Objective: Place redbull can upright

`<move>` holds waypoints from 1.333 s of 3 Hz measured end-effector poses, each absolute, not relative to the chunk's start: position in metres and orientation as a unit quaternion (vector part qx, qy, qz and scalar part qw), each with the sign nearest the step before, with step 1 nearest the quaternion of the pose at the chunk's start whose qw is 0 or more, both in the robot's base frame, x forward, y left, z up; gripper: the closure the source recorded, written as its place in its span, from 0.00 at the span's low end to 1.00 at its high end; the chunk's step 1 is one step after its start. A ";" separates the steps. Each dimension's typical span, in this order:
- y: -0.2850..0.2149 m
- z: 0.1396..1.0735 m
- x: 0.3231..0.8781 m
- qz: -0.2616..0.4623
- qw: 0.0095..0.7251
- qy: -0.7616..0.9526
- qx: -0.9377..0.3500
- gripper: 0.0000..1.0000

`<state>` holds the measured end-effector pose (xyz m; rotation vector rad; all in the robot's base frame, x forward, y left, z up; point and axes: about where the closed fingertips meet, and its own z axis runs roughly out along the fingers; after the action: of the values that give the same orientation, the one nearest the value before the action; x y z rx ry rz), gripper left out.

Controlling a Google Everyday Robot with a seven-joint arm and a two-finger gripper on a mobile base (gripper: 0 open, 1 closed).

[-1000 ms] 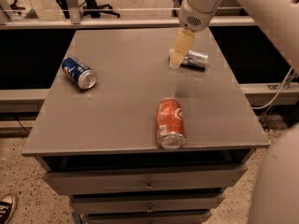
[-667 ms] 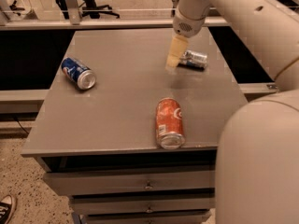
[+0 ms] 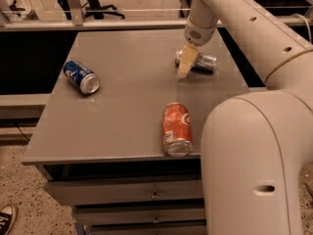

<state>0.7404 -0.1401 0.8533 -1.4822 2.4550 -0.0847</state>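
The redbull can (image 3: 201, 62), slim and silver with blue patches, lies on its side near the far right of the grey table (image 3: 132, 97). My gripper (image 3: 185, 66) hangs from the white arm just in front of the can's left half, its pale fingers (image 3: 186, 60) pointing down toward the table. The gripper covers part of the can. It holds nothing that I can see.
A wider dark blue can (image 3: 81, 76) lies on its side at the table's left. An orange-red can (image 3: 177, 129) lies on its side near the front edge. My arm's large white body fills the lower right. Drawers sit under the table; a chair stands behind.
The gripper has come down and a little left, closer to the redbull can's left end. The cans have not moved.
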 end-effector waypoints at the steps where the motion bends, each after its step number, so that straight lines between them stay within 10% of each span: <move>1: -0.136 0.849 0.744 -0.016 0.130 0.849 -0.512 0.40; 4: -0.083 0.924 0.722 0.090 0.249 0.789 -0.554 1.00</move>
<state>0.7217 -0.0826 0.9238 -1.5091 2.1493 0.2440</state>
